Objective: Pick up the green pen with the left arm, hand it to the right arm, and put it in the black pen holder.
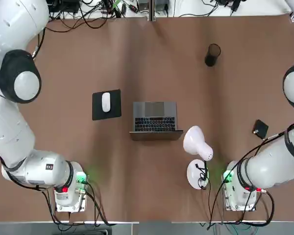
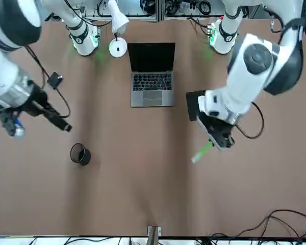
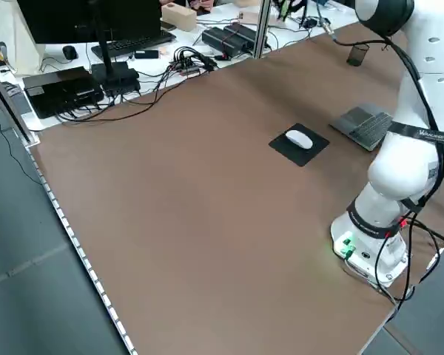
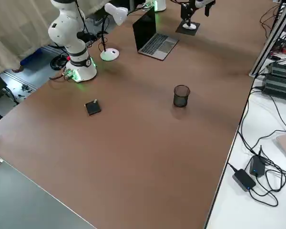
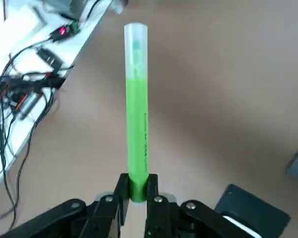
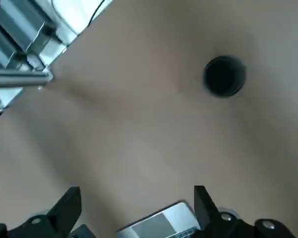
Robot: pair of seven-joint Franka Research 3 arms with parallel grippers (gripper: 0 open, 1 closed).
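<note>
My left gripper (image 2: pixel 219 139) is shut on one end of the green pen (image 2: pixel 201 152) and holds it above the table, just beyond the mouse pad. In the left wrist view the pen (image 5: pixel 137 104) sticks straight out from between the closed fingers (image 5: pixel 122 191), its translucent cap farthest away. The black pen holder (image 1: pixel 212 55) stands upright on the far right part of the table, also seen from the right side (image 4: pixel 181 96). My right gripper (image 6: pixel 136 193) hangs open and empty high above the table, with the pen holder (image 6: pixel 224 75) below and ahead of it.
An open laptop (image 1: pixel 155 120) sits mid-table, with a white mouse on a black pad (image 1: pixel 106 103) to its left. A white desk lamp (image 1: pixel 198 147) and a small flat black box (image 1: pixel 260 129) lie near the right arm's base. Cables run along the far edge.
</note>
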